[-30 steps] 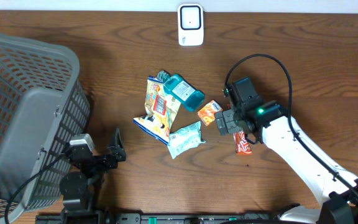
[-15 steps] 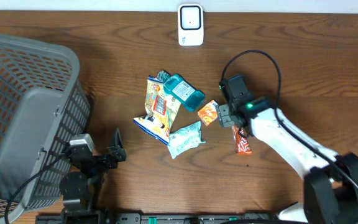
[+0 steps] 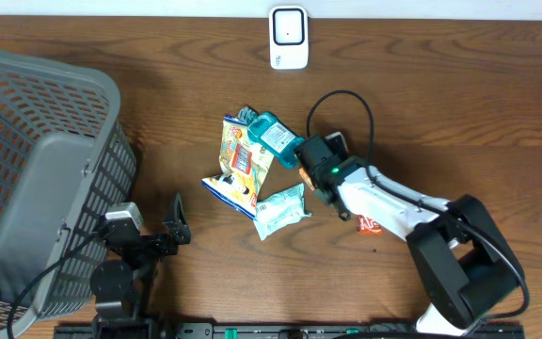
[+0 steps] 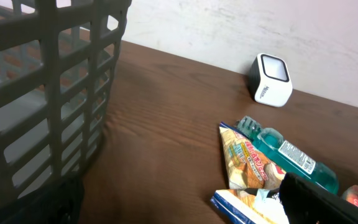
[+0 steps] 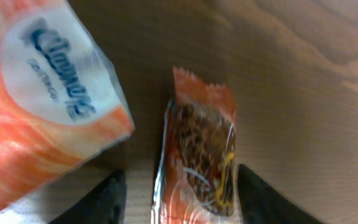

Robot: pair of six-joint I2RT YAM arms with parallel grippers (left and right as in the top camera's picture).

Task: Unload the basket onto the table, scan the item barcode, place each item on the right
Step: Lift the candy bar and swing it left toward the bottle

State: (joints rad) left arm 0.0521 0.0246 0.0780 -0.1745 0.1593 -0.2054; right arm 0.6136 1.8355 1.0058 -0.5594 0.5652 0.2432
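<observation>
- Orange-red snack bar (image 5: pixel 201 149) lies on the wooden table (image 5: pixel 291 74), ungripped, between the parted fingers of the right gripper (image 5: pixel 182 180).
- Left gripper (image 3: pixel 175 226) open, empty.
- Scanner (image 3: pixel 289 38) stands well apart; lifting and scanning not yet done.

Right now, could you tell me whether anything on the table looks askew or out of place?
Nothing looks spilled or damaged. The only untidy spot is mid-table: the teal bottle lies on its side against the yellow snack bag.

Basket (image 3: pixel 45 169) stands at the table's (image 3: pixel 459 94) left side; scanner (image 3: pixel 289 38) at rear centre. Bottle (image 3: pixel 276 137) lies behind chip bag (image 3: pixel 241 160), pouch (image 3: pixel 280 209) before it, snack bar (image 3: pixel 369 224) right of pouch.
</observation>
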